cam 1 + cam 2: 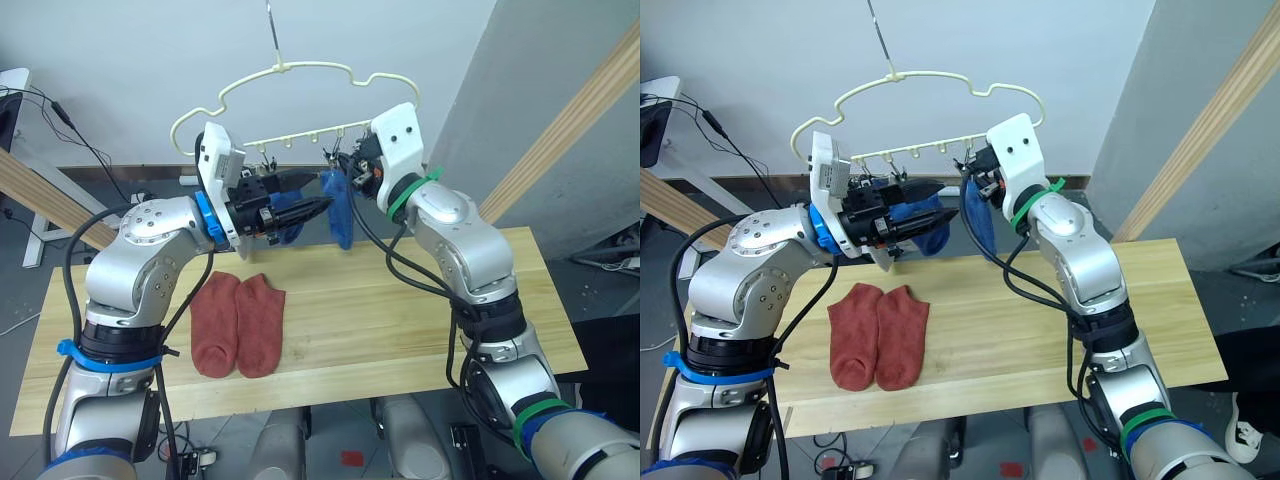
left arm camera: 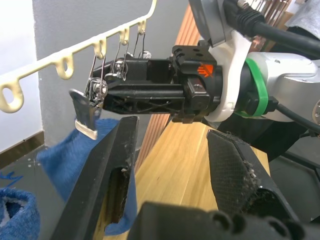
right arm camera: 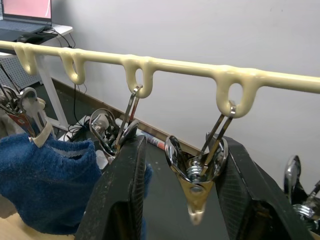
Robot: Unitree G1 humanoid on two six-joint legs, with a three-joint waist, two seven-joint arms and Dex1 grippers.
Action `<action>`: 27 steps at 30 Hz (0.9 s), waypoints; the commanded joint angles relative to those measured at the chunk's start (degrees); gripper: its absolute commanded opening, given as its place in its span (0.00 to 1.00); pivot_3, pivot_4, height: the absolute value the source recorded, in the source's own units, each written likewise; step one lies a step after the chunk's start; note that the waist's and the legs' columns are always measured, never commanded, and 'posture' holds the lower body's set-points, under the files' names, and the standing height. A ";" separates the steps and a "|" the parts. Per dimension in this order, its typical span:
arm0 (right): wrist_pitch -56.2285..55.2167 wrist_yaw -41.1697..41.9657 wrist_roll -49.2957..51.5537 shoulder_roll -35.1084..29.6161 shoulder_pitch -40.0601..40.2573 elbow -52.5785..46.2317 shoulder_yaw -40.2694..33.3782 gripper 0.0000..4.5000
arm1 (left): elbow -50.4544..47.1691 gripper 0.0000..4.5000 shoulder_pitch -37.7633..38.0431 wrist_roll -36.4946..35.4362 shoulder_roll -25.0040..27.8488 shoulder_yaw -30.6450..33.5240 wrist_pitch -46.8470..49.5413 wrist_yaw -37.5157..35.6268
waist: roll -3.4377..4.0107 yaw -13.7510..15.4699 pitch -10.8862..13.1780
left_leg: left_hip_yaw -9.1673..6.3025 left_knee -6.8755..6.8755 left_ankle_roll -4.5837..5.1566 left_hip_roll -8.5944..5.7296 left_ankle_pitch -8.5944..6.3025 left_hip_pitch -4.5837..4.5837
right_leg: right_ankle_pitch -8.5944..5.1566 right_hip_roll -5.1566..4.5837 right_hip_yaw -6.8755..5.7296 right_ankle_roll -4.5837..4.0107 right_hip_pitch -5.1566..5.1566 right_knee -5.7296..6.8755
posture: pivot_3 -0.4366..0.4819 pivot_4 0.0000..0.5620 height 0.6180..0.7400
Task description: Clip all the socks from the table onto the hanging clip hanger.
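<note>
Two blue socks hung at the clip hanger (image 1: 300,100). One sock (image 1: 340,210) hung long and straight down from a clip near the middle of the hanger's bar, its long axis vertical. The other blue sock (image 1: 288,228) bunched lower, close by the left gripper (image 1: 305,195), with its cuff caught in a clip as the wrist views showed it. Two rust-red socks (image 1: 238,325) lay side by side on the table (image 1: 400,320), toes toward the robot, touching along their length, below the left arm and well clear of the hanger.

The left gripper pointed sideways toward the right one, its jaws spread with nothing between them; the bunched sock's blue knit lay just beside its left finger (image 2: 107,175). The right gripper (image 3: 182,165) came at the bar from the opposite side, its fingers standing apart to either side of a bare metal clip (image 3: 195,170), not yet squeezing it.

The next move would likely turn on that clip: it hung tilted between the right jaws, its mouth pointing down, so the right arm was placed to press it open. The left arm was nearer the red socks and would probably have to fetch one up to that clip from below.

A grey sock could just be seen at the hanger, mostly hidden behind the left gripper.
</note>
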 commanded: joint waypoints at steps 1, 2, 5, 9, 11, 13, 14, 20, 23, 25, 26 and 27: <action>-0.70 0.29 0.34 0.74 -1.67 -1.09 -0.76 0.44 | -1.88 0.56 -0.75 -0.46 0.39 1.91 -0.62 -0.01 | 0.00 -0.02 0.00 | 0.00 0.00 0.00 0.00 0.00 0.00 | 0.00 0.00 0.00 0.00 0.00 0.00 | 0.39 0.62 1.00; -0.74 0.28 0.30 0.79 -1.72 -1.02 -0.79 0.44 | -1.88 0.56 -0.74 -0.45 0.37 1.92 -0.64 0.03 | 0.00 -0.01 0.00 | 0.00 0.00 0.00 0.00 0.00 0.00 | 0.00 0.00 0.00 0.00 0.00 0.01 | 0.39 0.62 1.00; -0.89 0.20 0.27 0.93 -1.88 -0.73 -0.91 0.44 | -1.90 0.56 -0.69 -0.47 0.27 1.89 -0.65 0.11 | 0.00 0.01 0.00 | 0.00 0.00 0.00 -0.01 0.00 0.00 | 0.00 0.00 0.00 0.00 0.00 0.00 | 0.39 0.62 1.00; -1.07 0.12 0.31 1.03 -2.02 -0.47 -1.00 0.44 | -1.99 0.56 -0.66 -0.56 0.07 1.79 -0.60 0.20 | 0.00 -0.01 0.00 | 0.00 0.00 0.00 0.00 0.00 0.00 | 0.00 0.00 0.00 0.00 0.00 0.00 | 0.39 0.62 1.00; -1.10 0.08 0.37 1.07 -2.02 -0.42 -1.08 0.44 | -2.02 0.56 -0.76 -0.61 -0.07 1.67 -0.58 0.22 | 0.00 -0.01 0.00 | 0.00 0.00 0.00 0.00 0.00 0.00 | 0.00 0.00 0.00 0.00 0.00 0.01 | 0.39 0.62 1.00; -1.14 -0.04 0.45 1.15 -2.03 -0.37 -1.25 0.44 | -2.22 0.56 -0.87 -0.78 -0.23 1.49 -0.50 0.13 | 0.00 -0.01 0.00 | 0.00 0.01 0.00 0.00 0.00 0.00 | 0.00 0.00 0.00 0.00 0.00 0.01 | 0.39 0.62 1.00; -1.08 -0.14 0.61 1.26 -2.05 -0.34 -1.52 0.44 | -2.38 0.56 -0.82 -0.87 -0.30 1.41 -0.51 0.03 | 0.00 -0.01 0.00 | 0.00 0.01 0.00 0.00 0.00 0.00 | 0.00 0.00 0.00 0.00 0.00 0.01 | 0.39 0.62 1.00; -0.64 -0.83 1.00 1.91 -2.42 0.04 -3.08 0.12 | -2.72 0.56 0.46 0.98 0.56 0.53 -2.63 -1.65 | 0.00 -0.01 0.00 | 0.01 0.00 0.00 0.00 0.00 0.00 | 0.00 0.00 0.01 0.00 0.00 0.00 | 0.39 0.62 1.00; -0.35 -0.80 1.20 2.14 -2.45 0.06 -3.69 0.03 | -2.60 0.56 0.84 1.95 0.69 0.38 -3.58 -1.91 | 0.00 -0.03 0.00 | 0.01 0.00 0.00 0.00 0.00 0.00 | 0.00 0.00 0.00 0.00 0.00 0.01 | 0.39 0.62 1.00; -0.09 -0.84 1.41 2.28 -2.41 -0.03 -4.05 0.03 | -2.62 0.56 1.47 2.95 0.81 0.18 -4.46 -2.14 | 0.00 -0.03 0.00 | 0.01 0.00 0.00 0.00 0.00 0.00 | 0.00 0.00 0.00 0.00 0.00 0.01 | 0.39 0.62 1.00; 0.10 -0.86 1.57 2.38 -2.38 -0.13 -4.29 0.03 | -2.73 0.56 2.42 4.49 1.13 -0.43 -5.79 -2.36 | 0.00 -0.06 0.00 | 0.00 0.00 0.00 0.00 0.00 0.00 | 0.00 0.00 0.00 0.00 0.00 0.01 | 0.39 0.62 1.00; 0.22 -0.85 1.66 2.45 -2.36 -0.21 -4.45 0.03 | -2.78 0.56 3.50 6.29 1.39 -1.16 -7.45 -2.49 | 0.00 -0.10 0.00 | 0.02 0.00 0.00 0.00 0.00 0.00 | 0.00 0.00 0.02 0.00 0.00 0.01 | 0.39 0.62 1.00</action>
